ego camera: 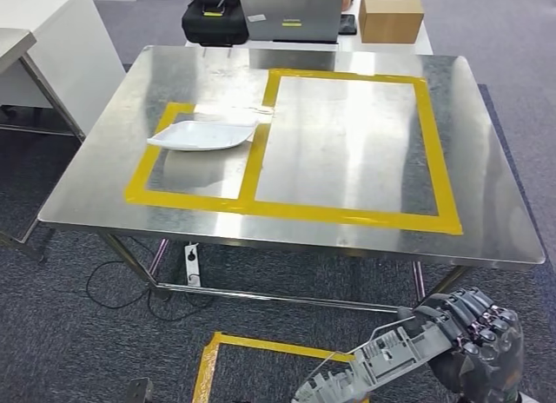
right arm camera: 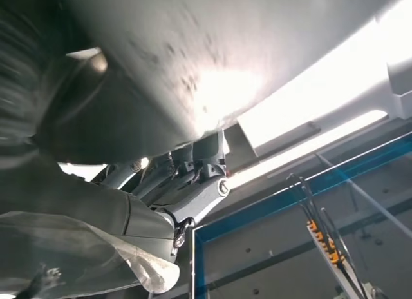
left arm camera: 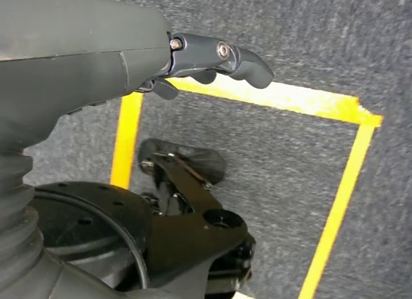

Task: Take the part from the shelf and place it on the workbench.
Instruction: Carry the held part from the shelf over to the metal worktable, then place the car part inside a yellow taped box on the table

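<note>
My right hand (ego camera: 479,344) is low at the near right, below the front edge of the steel workbench (ego camera: 492,212). It grips a long grey ribbed part (ego camera: 367,361) that sticks out to the left over the carpet. In the right wrist view the part's pale surface (right arm camera: 233,48) lies over the fingers (right arm camera: 197,189) that clamp it. A white curved part (ego camera: 203,134) lies in the smaller yellow-taped square on the bench's left. My left hand (left arm camera: 214,57) hangs over the carpet, fingers extended and holding nothing.
A large yellow-taped rectangle (ego camera: 426,151) marks the bench's middle and right. Behind the bench stand a laptop (ego camera: 292,18), a black bag (ego camera: 213,21) and a cardboard box (ego camera: 391,14). A white table (ego camera: 59,56) is at the left. Yellow tape (ego camera: 216,360) and a power strip (ego camera: 191,264) lie on the floor.
</note>
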Action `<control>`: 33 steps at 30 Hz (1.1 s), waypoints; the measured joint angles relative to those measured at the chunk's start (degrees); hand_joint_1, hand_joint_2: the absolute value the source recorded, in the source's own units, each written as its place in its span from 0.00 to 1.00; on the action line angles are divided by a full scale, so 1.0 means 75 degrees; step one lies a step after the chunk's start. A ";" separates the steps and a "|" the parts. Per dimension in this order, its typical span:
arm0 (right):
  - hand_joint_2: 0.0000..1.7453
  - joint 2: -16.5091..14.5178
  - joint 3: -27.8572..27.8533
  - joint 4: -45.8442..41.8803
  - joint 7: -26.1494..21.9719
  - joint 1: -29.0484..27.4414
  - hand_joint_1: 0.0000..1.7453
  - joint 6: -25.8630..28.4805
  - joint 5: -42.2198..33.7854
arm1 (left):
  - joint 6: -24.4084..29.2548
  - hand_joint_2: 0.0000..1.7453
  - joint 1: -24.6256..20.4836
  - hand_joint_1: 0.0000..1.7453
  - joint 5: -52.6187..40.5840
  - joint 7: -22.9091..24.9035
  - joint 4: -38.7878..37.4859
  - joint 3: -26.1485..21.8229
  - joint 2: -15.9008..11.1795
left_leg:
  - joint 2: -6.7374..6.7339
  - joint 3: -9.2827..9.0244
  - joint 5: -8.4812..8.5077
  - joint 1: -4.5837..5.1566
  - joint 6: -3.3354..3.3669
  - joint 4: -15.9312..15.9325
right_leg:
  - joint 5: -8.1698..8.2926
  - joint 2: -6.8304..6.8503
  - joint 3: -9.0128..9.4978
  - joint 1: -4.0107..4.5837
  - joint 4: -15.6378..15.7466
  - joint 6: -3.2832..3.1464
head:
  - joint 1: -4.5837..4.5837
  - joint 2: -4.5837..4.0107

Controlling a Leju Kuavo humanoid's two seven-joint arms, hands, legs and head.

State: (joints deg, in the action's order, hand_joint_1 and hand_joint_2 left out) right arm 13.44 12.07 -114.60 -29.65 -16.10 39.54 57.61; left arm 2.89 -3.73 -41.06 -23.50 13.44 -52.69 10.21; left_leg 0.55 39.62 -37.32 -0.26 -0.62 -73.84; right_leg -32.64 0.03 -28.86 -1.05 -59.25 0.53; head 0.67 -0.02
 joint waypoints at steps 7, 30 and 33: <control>1.00 -0.0004 -0.0004 0.0011 -0.0063 0.0156 1.00 0.0000 0.0000 | 0.0025 1.00 0.0034 0.00 -0.0011 0.0060 -0.0012 -0.0023 -0.0003 | -0.0040 -0.0060 0.1556 0.0105 0.0278 0.1463 | -0.0482 -0.0031 0.0395 0.0007 0.0126 0.0230 | -0.0026 0.0001; 1.00 0.2319 0.0159 0.1512 0.1331 0.7589 1.00 -0.3832 -0.2561 | -0.0173 1.00 -0.0228 0.00 -0.0471 0.0092 -0.0015 0.0047 0.0016 | 0.0004 -0.0733 0.1212 0.0137 0.0375 0.1854 | 0.0462 -0.0043 -0.0679 0.0019 -0.0048 0.0268 | -0.0069 0.0000; 1.00 0.2263 0.0403 0.2028 0.1585 0.8450 1.00 -0.4410 -0.2701 | -0.0202 1.00 -0.0256 0.00 -0.0538 0.0123 -0.0015 0.0059 0.0047 | 0.0005 -0.0734 0.1227 0.0136 0.0351 0.1875 | 0.0467 -0.0043 -0.0680 0.0019 -0.0050 0.0256 | -0.0071 0.0000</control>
State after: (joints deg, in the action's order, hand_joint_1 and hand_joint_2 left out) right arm 30.42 15.09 -99.39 -17.76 47.28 6.47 37.35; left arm 1.38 -5.65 -45.10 -22.57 13.33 -52.25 10.56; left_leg 0.58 34.11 -28.13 0.77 2.01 -59.79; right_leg -29.13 -0.29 -33.96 -0.90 -59.63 2.46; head 0.14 -0.02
